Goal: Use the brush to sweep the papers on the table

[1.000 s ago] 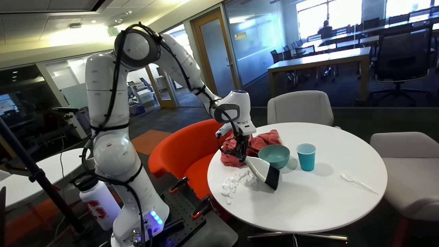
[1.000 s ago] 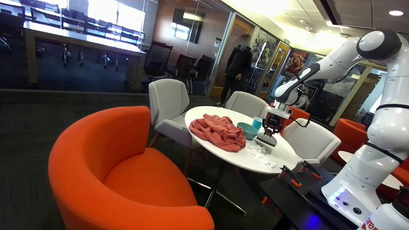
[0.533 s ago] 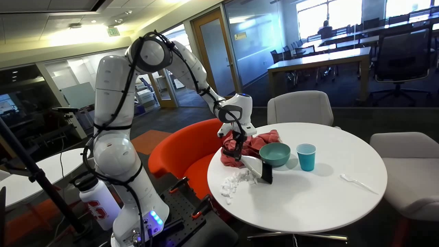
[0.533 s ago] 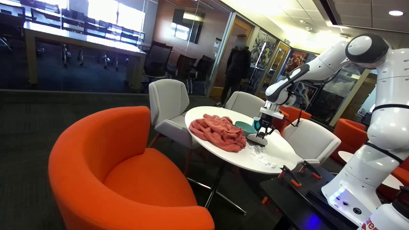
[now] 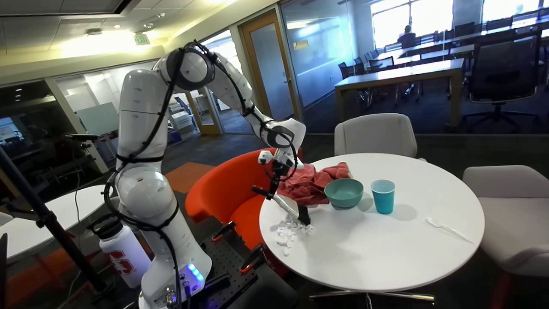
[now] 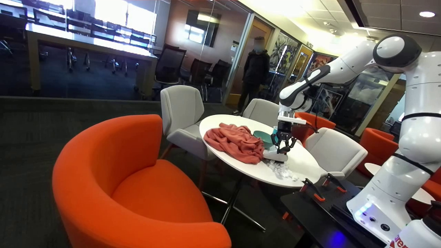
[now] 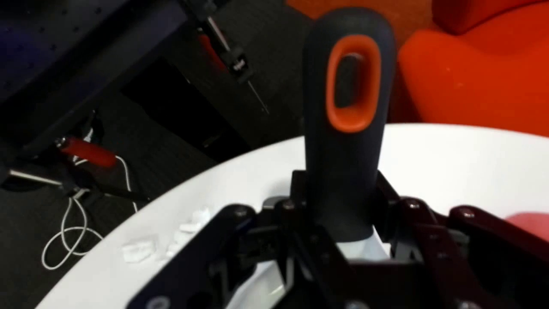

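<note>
The brush has a black handle with an orange-lined hole, a white head and black bristles. My gripper is shut on the brush handle in the wrist view. In an exterior view the gripper holds the brush tilted, its white head slanting down to the bristles at the pile's edge. The head also shows in an exterior view below the gripper. White paper scraps lie beside and below the bristles, also in an exterior view and the wrist view. I cannot tell whether bristles touch the table.
The round white table holds a red cloth, a teal bowl, a blue cup and a white plastic utensil. The scraps lie near the table edge on the robot's side. An orange chair stands close by.
The brush has moved away from the bowl side onto the far edge of the scraps and has turned, so its handle now shows in an exterior view. The cloth, bowl and cup look unmoved.
</note>
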{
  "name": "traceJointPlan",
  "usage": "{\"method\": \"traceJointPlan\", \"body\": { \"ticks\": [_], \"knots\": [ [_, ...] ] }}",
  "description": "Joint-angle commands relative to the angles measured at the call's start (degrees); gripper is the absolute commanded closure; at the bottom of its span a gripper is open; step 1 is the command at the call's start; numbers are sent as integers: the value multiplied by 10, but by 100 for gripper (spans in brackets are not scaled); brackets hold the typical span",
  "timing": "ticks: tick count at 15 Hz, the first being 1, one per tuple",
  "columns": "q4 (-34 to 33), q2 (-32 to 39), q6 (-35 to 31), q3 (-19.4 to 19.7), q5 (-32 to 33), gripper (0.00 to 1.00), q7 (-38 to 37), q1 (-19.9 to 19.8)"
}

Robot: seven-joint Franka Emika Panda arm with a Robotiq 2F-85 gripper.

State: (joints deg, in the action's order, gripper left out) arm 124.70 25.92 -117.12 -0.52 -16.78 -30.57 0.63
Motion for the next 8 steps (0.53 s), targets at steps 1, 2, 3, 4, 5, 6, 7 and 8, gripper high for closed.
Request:
{"method": "traceJointPlan", "body": {
  "ticks": [1,2,3,4,5,6,7,8],
  "knots": [
    [24,-33,52,4,8,87,-9,30],
    [34,-43,45,8,12,87,-17,37],
    [47,-55,24,13,15,87,-25,43],
    [61,-69,-2,18,21,87,-30,48],
    [82,-89,-44,26,31,87,-43,53],
    [93,-101,-67,30,37,87,-44,51],
    [109,-116,-98,35,45,87,-48,49],
    [124,-129,-129,41,53,87,-53,47]
  ]
}}
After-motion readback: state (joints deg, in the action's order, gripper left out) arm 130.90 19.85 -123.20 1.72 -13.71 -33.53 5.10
